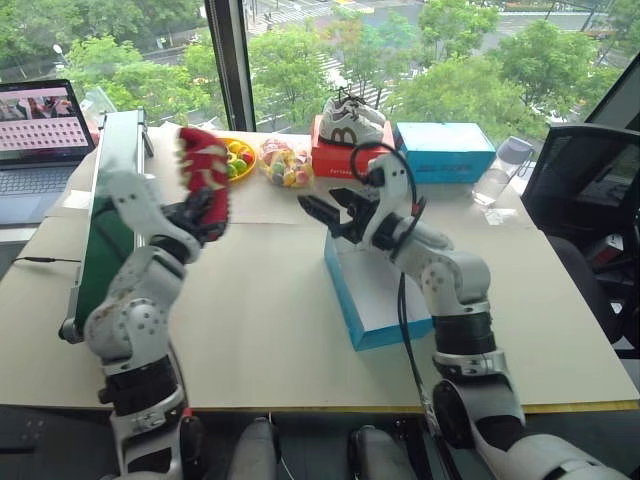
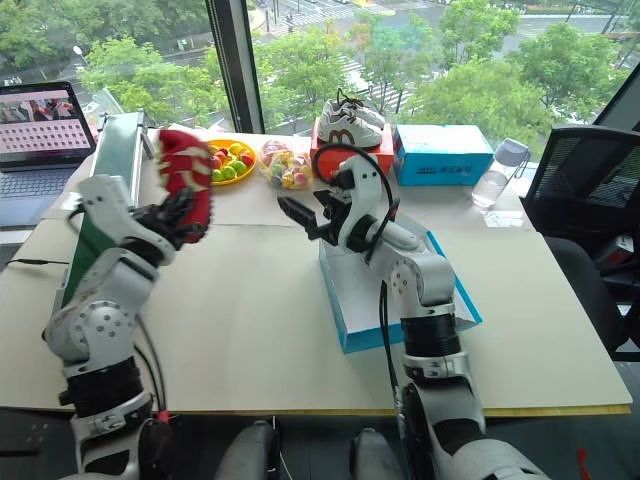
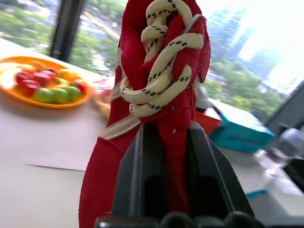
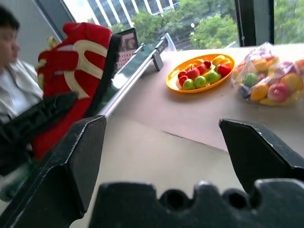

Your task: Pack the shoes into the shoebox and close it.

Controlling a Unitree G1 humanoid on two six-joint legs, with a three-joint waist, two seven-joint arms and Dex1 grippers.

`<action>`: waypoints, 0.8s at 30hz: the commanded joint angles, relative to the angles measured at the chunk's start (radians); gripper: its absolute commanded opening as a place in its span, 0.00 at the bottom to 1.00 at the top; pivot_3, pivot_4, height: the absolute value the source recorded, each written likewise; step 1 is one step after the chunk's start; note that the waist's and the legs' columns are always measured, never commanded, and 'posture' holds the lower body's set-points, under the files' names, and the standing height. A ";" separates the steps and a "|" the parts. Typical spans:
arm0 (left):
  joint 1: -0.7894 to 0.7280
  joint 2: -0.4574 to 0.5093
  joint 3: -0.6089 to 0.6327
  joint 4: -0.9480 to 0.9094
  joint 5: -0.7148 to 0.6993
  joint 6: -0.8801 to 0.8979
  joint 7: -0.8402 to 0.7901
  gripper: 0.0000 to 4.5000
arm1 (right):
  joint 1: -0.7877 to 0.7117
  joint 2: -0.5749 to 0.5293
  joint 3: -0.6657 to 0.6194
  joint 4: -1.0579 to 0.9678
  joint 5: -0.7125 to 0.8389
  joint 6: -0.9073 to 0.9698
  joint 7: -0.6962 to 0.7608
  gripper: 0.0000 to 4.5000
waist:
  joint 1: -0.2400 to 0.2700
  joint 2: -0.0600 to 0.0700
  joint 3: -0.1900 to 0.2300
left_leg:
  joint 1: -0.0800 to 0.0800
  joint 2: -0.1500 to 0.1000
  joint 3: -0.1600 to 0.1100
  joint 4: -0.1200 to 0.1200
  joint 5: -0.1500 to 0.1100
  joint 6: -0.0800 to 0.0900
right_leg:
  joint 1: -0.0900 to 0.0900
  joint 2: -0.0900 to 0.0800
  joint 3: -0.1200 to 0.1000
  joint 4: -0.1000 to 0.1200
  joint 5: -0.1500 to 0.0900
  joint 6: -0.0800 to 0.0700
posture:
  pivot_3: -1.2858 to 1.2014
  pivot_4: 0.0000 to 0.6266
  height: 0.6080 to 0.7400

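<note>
L gripper (image 1: 205,215) clamping red shoe (image 1: 205,165), lifted above table (image 1: 260,300).
R gripper (image 1: 330,215) hanging w/ fingers spread wide, empty, over open blue shoebox (image 1: 375,300) at table centre-right.

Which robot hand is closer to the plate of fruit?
Left. The left gripper holds a red shoe up just in front of the orange fruit plate. The open right gripper hovers farther off, above the blue shoebox.

A: Where is free room seen?
B: Bare surface (image 1: 250,300) is left between the two arms.
A: What is blocked?
B: The far edge is lined by a fruit plate (image 1: 238,158), bag of fruit, red box (image 1: 345,158) and blue box (image 1: 445,150).
</note>
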 commanded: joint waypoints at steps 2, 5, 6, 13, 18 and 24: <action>0.012 -0.050 -0.073 -0.085 -0.111 0.025 -0.013 0.02 | -0.066 0.060 -0.160 0.028 0.188 0.143 -0.151 1.00 | -0.007 0.000 0.000 | 0.000 0.000 0.000 0.000 0.000 0.000 | 0.000 0.000 0.000 0.000 0.000 0.000 | 0.52 0.24 0.97; 0.008 -0.065 -0.119 -0.071 -0.113 0.024 -0.008 0.02 | -0.078 0.071 -0.197 0.011 0.261 0.182 -0.202 1.00 | -0.008 0.000 0.000 | 0.000 0.000 -0.001 0.001 0.000 0.000 | 0.001 0.000 0.000 0.000 0.000 0.000 | 0.52 0.24 0.97; 0.005 -0.075 -0.134 -0.058 -0.118 0.028 -0.008 0.02 | -0.082 0.073 -0.202 0.000 0.281 0.194 -0.215 1.00 | -0.008 0.000 0.000 | 0.000 0.000 -0.001 0.001 0.000 0.000 | 0.001 0.000 0.000 0.000 0.000 0.000 | 0.52 0.24 0.97; -0.019 -0.106 -0.200 -0.006 -0.109 0.018 -0.030 0.02 | -0.067 0.083 -0.188 -0.041 0.337 0.211 -0.266 1.00 | -0.010 0.000 0.000 | -0.002 0.000 -0.001 0.001 0.000 0.001 | -0.001 0.001 0.000 -0.001 0.000 0.001 | 0.52 0.24 0.97; -0.044 -0.108 -0.218 0.038 -0.084 -0.014 -0.037 0.02 | -0.057 0.083 -0.174 -0.059 0.355 0.200 -0.270 1.00 | -0.010 0.000 0.000 | -0.003 0.000 -0.001 0.002 0.000 0.001 | 0.000 0.001 0.000 -0.002 0.000 0.001 | 0.52 0.24 0.97; -0.061 -0.120 -0.237 0.038 -0.088 -0.024 -0.031 0.02 | -0.040 0.071 -0.151 -0.074 0.340 0.188 -0.263 0.77 | -0.010 0.000 0.000 | -0.003 0.000 -0.002 0.001 0.000 0.001 | -0.001 0.001 -0.001 -0.002 0.000 0.001 | 0.52 0.24 0.97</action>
